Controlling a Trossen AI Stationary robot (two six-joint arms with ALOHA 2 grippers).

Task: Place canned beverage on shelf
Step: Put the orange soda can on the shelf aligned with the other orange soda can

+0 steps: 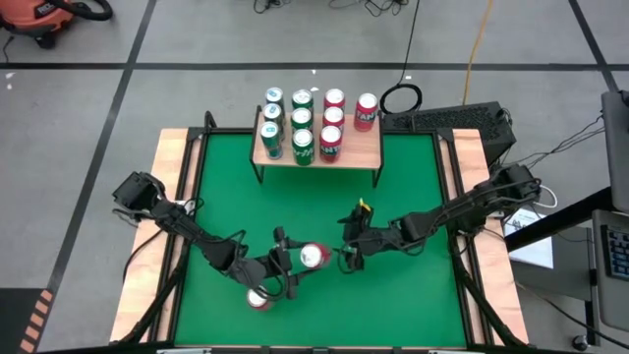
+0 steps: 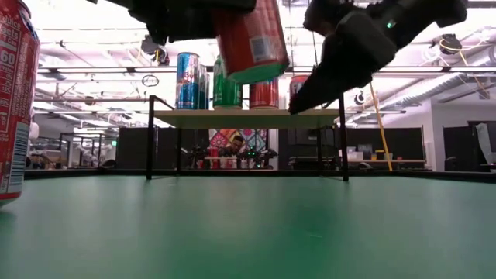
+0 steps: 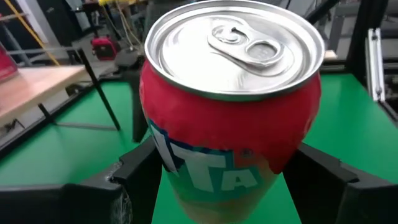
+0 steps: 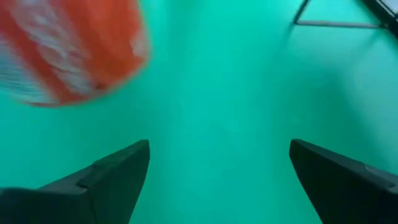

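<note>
1. Red can (image 1: 314,257) is sitting clamped in my left gripper (image 1: 291,264), lifted clear of the green table (image 1: 413,295), tilting in the low view; I am carrying it high, likely to clear the shelf (image 1: 364,147) edge.
2. My right gripper (image 1: 351,252) is hovering just beside it, fingers spread and empty, perhaps waiting for a handover.
3. Another red can (image 1: 259,299) is standing on the table near me; the shelf at the far side is already holding several cans; an open workshop is stretching behind.
</note>
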